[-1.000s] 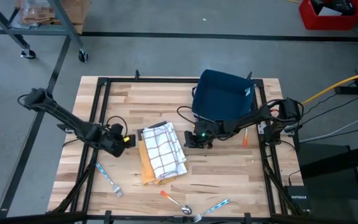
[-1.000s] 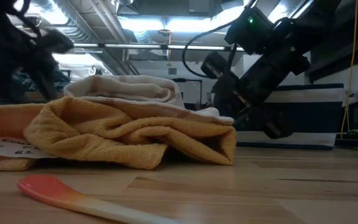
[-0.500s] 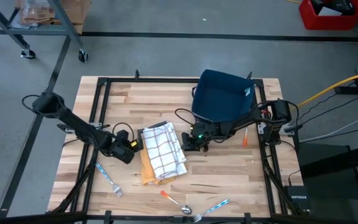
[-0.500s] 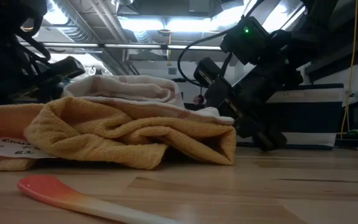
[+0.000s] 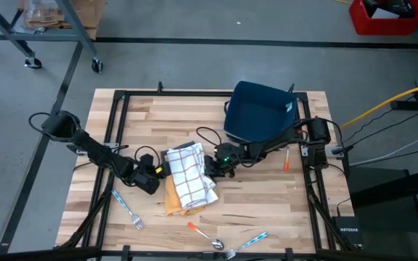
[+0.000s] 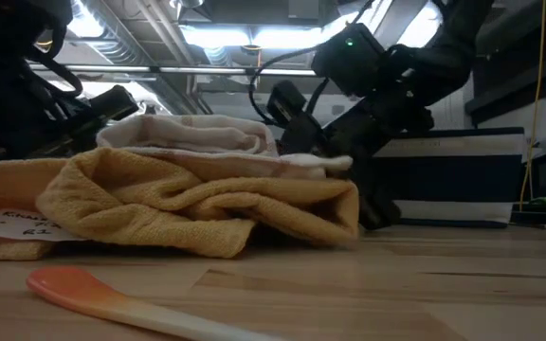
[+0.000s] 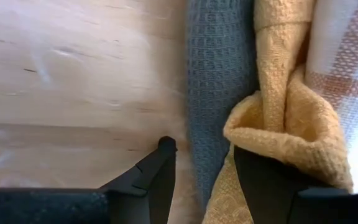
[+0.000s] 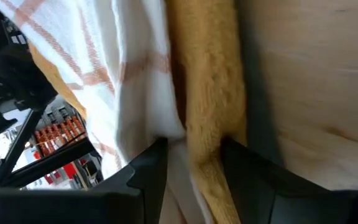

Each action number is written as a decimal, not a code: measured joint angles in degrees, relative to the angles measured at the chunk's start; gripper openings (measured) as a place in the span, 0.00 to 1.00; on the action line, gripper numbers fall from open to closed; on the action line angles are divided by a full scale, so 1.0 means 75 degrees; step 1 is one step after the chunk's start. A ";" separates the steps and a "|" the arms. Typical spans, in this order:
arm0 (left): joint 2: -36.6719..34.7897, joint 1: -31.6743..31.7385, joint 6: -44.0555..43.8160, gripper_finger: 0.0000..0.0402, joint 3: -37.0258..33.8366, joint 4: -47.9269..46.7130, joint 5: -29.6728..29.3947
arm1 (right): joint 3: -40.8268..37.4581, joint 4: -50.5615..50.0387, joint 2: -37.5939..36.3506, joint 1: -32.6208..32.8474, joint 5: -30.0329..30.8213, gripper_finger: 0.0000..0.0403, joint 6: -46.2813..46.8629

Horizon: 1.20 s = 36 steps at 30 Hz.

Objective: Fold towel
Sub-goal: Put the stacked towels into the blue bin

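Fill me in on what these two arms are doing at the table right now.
Both arms are at a pile of towels in the middle of the wooden table: a white checked towel lying on a yellow one. The left gripper is at the pile's left edge, fingers open around the towel edges there. The right gripper is at the right edge, open around the cloth there. Nothing is lifted.

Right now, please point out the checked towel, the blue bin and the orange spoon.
checked towel (image 5: 189,174), high view, its middle.
blue bin (image 5: 256,116), high view, its floor.
orange spoon (image 6: 112,303), low view, its handle.
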 joint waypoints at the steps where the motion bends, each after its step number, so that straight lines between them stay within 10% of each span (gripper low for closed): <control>1: 0.0008 0.0004 0.0011 0.40 -0.0001 0.0040 -0.0047 | 0.0089 0.0019 0.0076 0.0000 -0.0001 0.39 -0.0003; 28: 0.1234 0.0768 0.1651 0.40 -0.0009 0.3014 -0.0327 | 0.1116 -0.0184 0.0672 0.0009 0.0057 0.38 -0.1399; 36: 0.1111 0.0757 0.2532 0.20 -0.0023 0.3202 -0.0300 | 0.1119 -0.0057 0.0669 0.0003 0.0076 0.18 -0.1438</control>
